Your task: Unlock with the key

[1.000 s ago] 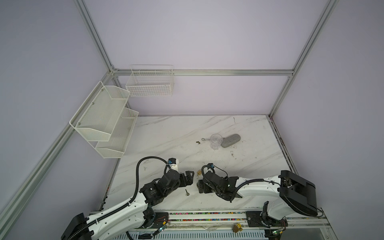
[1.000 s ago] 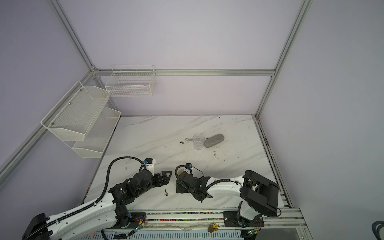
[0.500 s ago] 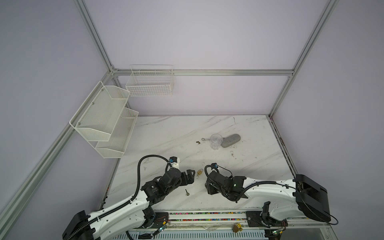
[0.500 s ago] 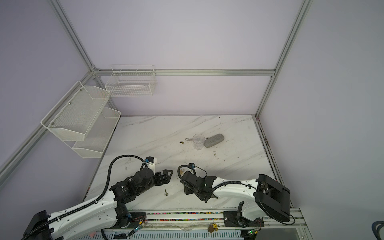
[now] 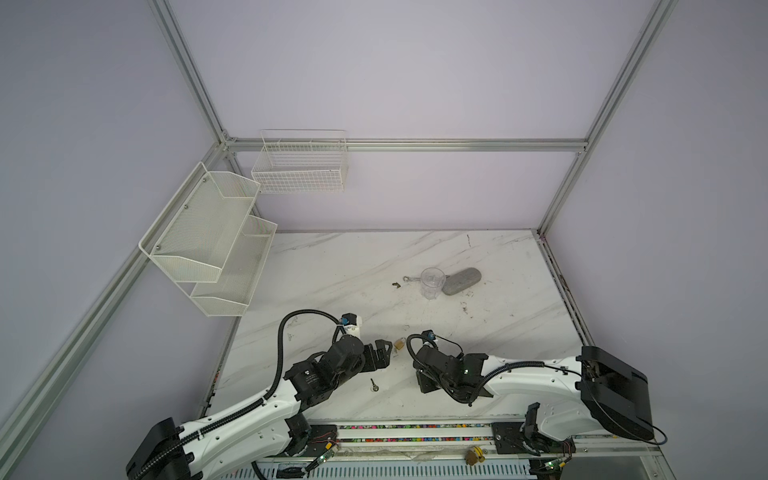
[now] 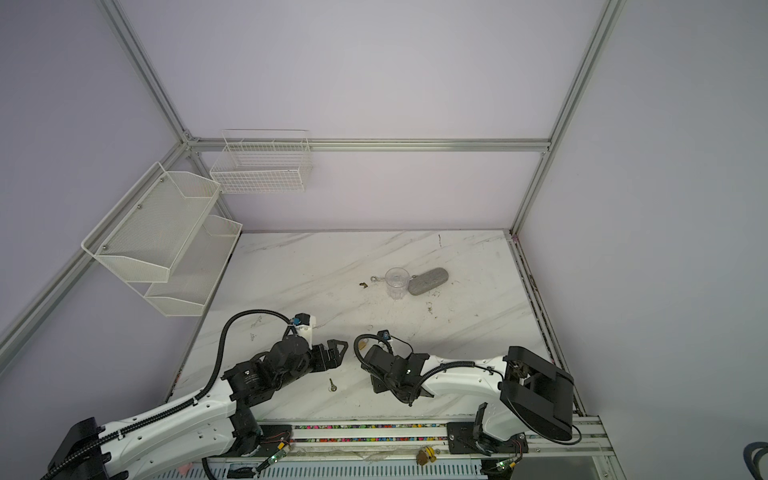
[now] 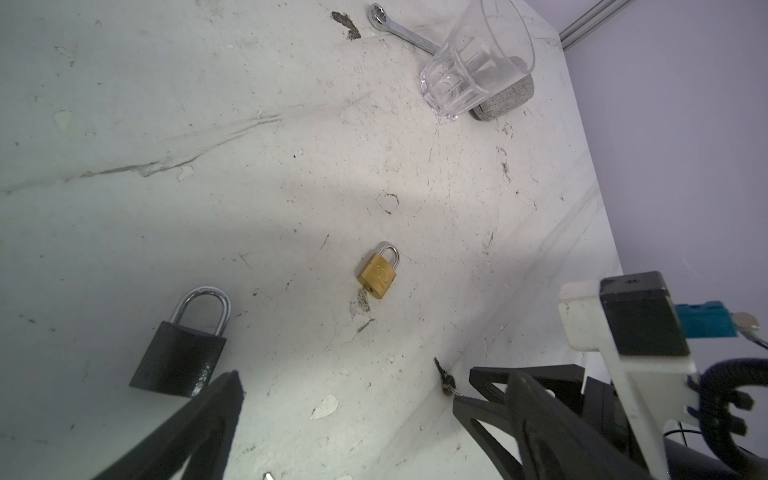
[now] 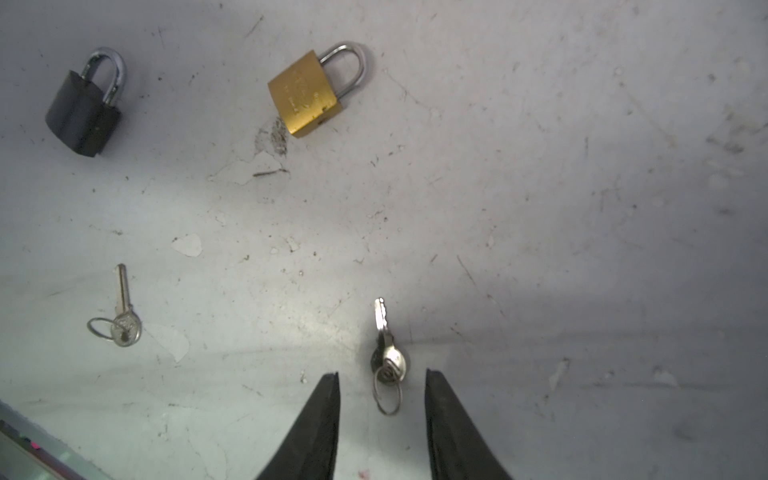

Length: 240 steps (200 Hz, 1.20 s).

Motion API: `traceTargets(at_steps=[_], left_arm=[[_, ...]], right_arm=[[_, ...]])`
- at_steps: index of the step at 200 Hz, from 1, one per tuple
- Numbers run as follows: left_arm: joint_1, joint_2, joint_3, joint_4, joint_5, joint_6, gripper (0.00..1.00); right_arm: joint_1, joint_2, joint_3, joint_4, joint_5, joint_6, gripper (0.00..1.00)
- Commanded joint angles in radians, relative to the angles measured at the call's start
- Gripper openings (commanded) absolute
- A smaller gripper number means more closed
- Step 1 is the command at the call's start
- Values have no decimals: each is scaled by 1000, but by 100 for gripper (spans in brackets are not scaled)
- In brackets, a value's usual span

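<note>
The scuffed white marble table (image 5: 332, 266) carries a brass padlock (image 8: 305, 97) and a black padlock (image 8: 83, 112), both lying flat, apart. Nearer the front lie a long key (image 8: 122, 320) and a short key (image 8: 386, 353), each ringed. Farther back, a glass tumbler (image 7: 478, 62) stands between a ring spanner (image 7: 399, 27) and a grey oblong object (image 5: 461, 281).

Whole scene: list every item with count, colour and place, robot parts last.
padlocks: 2, brass padlock and black padlock, flat and apart on the near table
keys: 2, silver, ringed; left key lying free, right key not yet gripped
glass: 1, clear, upright, far half of table
wrench: 1, silver, beside glass
pouch: 1, grey, other side of glass
scrap: 1, dark, by wrench
basket: 1, white wire, back wall
shelf: 1, white mesh, two tiers, left wall
left gripper: 1, black, open, near padlocks
right gripper: 1, black, open, straddling right key
</note>
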Motion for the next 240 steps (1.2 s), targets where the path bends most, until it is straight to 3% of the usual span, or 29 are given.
traceTargets(at_steps=[1,129,240], left_arm=[[-3,5,92,39,10,-11,100],[-4,16,86,54,20,-17,100],[-3,0,76,63,20,-24,100]], right_arm=[[4,13,-17,-17,16,-3,35],[5,42,-37,19,2,13,21],[3,14,-11,18,43,-19,3]])
